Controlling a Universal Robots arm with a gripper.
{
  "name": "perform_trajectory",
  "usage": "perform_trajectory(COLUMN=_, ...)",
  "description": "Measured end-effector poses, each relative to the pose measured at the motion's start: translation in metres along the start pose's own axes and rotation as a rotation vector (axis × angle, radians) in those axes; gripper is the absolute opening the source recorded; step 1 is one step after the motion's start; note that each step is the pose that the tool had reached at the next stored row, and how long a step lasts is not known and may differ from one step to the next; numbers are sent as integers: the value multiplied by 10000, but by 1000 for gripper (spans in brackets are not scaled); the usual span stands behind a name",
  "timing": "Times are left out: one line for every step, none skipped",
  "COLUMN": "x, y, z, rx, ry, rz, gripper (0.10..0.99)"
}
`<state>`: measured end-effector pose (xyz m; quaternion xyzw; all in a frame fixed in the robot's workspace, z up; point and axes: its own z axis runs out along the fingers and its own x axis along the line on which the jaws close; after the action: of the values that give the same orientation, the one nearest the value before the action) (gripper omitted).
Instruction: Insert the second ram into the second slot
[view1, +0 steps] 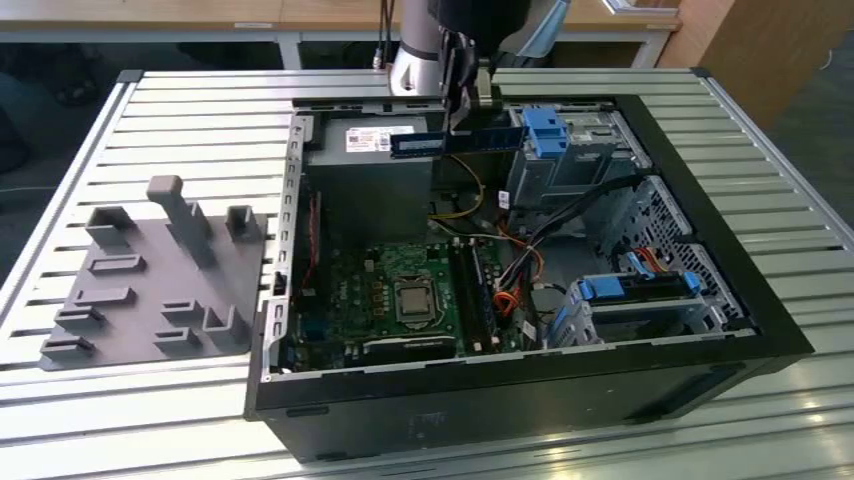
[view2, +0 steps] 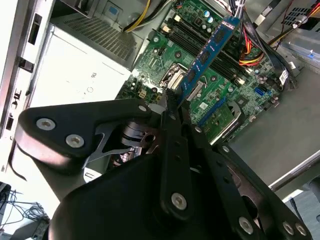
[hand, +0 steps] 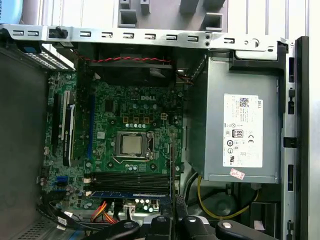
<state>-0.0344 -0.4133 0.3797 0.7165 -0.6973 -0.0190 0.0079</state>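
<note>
Hovering over the case (view1: 534, 395) on the slatted table (view1: 200, 120), gripper (view2: 174, 100) clenching the second ram (view2: 212, 47).

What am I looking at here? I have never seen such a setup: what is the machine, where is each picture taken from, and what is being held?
This is one robot arm. Its end effector pinches a thin blue RAM stick. The exterior view comes from a camera off the arm. It shows an open computer case lying on a slatted metal table, with a grey parts holder at that view's left. Both wrist views come from cameras riding on the arm, looking into the case at the green motherboard. In the second wrist view the black fingers grip the stick above the board, not yet in a slot.
</note>
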Motion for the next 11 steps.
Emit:
perform_trajectory(x=15, y=0, z=0, rx=0, ry=1, rz=0, gripper=141)
perform_trajectory(x=34, y=1, z=0, rx=1, ry=2, rz=0, gripper=141)
perform_trajectory(x=52, y=1, z=0, rx=0, ry=6, rz=-1, gripper=141)
perform_trajectory(x=72, y=2, z=0, rx=0, ry=9, rz=0, gripper=141)
perform_trajectory(x=97, y=2, z=-2, rx=0, ry=14, rz=0, gripper=141)
perform_trajectory(x=123, y=3, z=-2, rx=0, ry=18, rz=1, gripper=141)
perform_trajectory(x=147, y=4, z=-2, rx=0, ry=22, rz=1, gripper=141)
perform_trajectory(x=171, y=5, z=-2, rx=0, ry=27, rz=1, gripper=141)
perform_trajectory(x=195, y=5, z=-2, rx=0, ry=32, rz=1, gripper=141)
perform_trajectory(x=219, y=6, z=-3, rx=0, ry=37, rz=1, gripper=141)
perform_trajectory(x=247, y=7, z=-4, rx=-1, ry=42, rz=1, gripper=141)
